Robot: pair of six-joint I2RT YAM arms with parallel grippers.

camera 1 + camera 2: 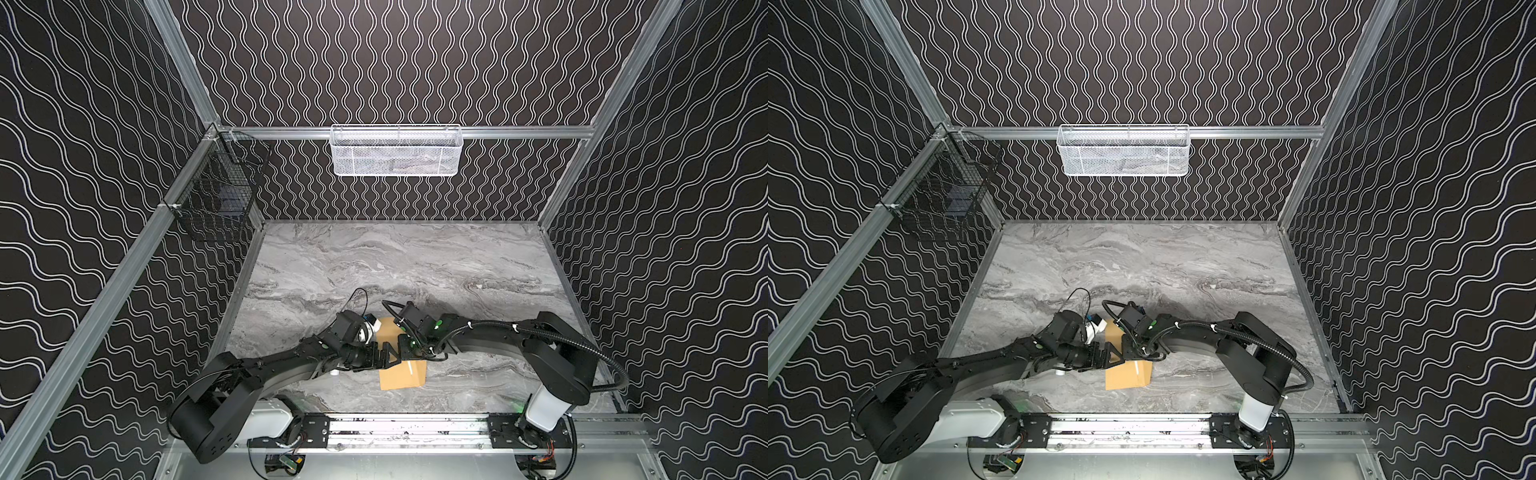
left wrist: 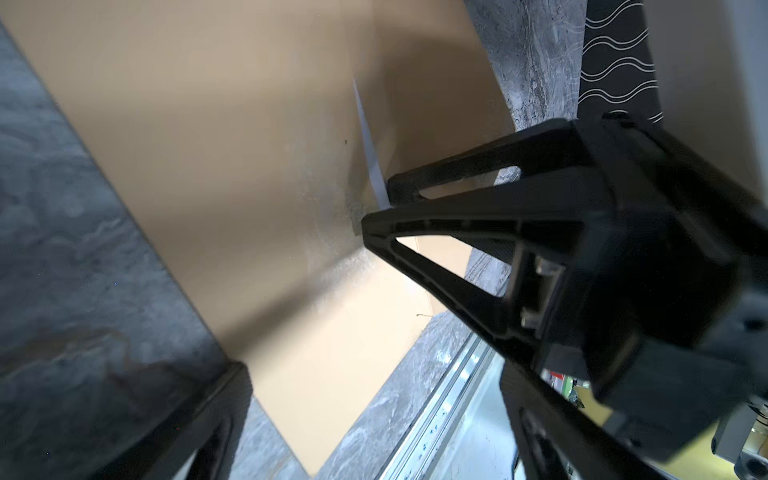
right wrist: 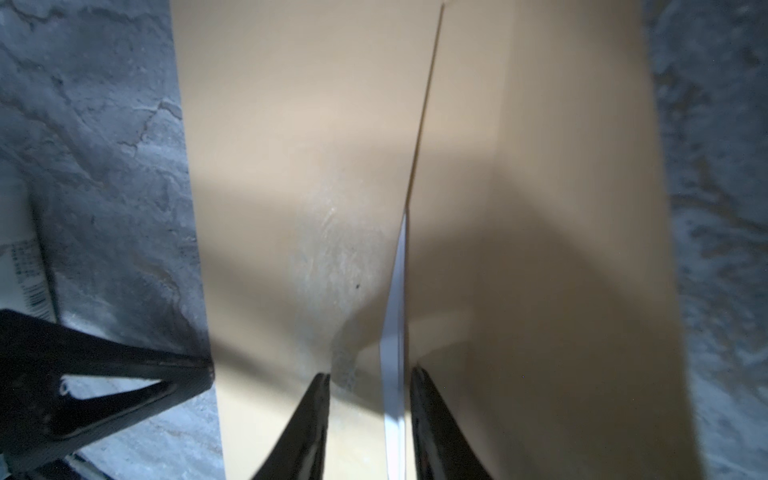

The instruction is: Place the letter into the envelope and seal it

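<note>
The envelope (image 1: 403, 374) lies flat at the near middle of the worktop (image 1: 415, 266). The letter (image 3: 395, 332) sits almost fully inside, with only a narrow white strip showing at the opening. The right hand (image 3: 370, 415) has its jaws partly apart, straddling that strip without clamping it. The left hand (image 1: 387, 354) is spread wide and holds nothing. Insertion appears nearly complete. Seating the strip, folding the flap and sealing remain.

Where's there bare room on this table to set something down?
The far half of the table, up to the back wall, is bare. It is crowded at front centre: the left gripper and right gripper meet over the envelope, a small white cylinder beside them.
</note>
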